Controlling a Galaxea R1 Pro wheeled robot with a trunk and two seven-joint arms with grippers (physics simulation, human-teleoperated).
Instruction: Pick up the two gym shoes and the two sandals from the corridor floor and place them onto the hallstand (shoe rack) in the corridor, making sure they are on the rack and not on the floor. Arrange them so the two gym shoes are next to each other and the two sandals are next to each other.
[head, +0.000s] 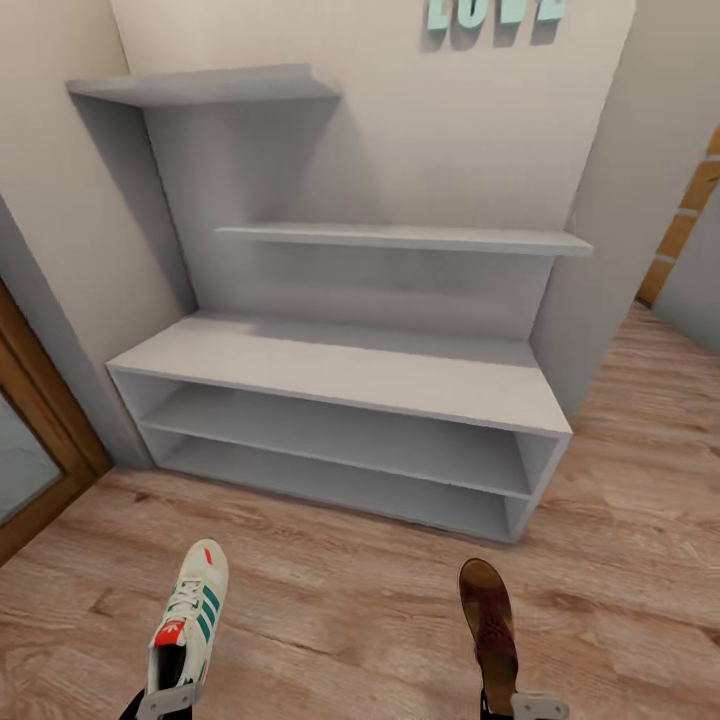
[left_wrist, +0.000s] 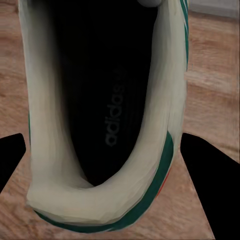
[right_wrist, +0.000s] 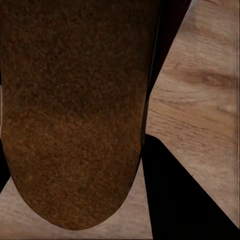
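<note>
A white gym shoe (head: 190, 625) with teal stripes and a red tongue hangs low over the corridor floor (head: 340, 610), toe toward the hallstand (head: 340, 375). My left gripper (head: 168, 698) is shut on its heel. The left wrist view looks into the shoe's dark opening (left_wrist: 100, 100), with black fingers (left_wrist: 11, 160) on either side. A dark brown sandal (head: 490, 625) is held the same way, my right gripper (head: 522, 706) shut on its heel end. Its footbed (right_wrist: 75, 110) lies beside one black finger (right_wrist: 185, 195). The hallstand's shelves are bare. The other gym shoe and sandal are out of view.
The pale grey hallstand stands against the wall ahead, with two open low shelves (head: 330, 445) and two stepped wall shelves (head: 400, 238). A wooden door frame (head: 45, 430) is at the left. Teal letters (head: 495, 10) hang on the wall. The wall juts out at the right (head: 600, 250).
</note>
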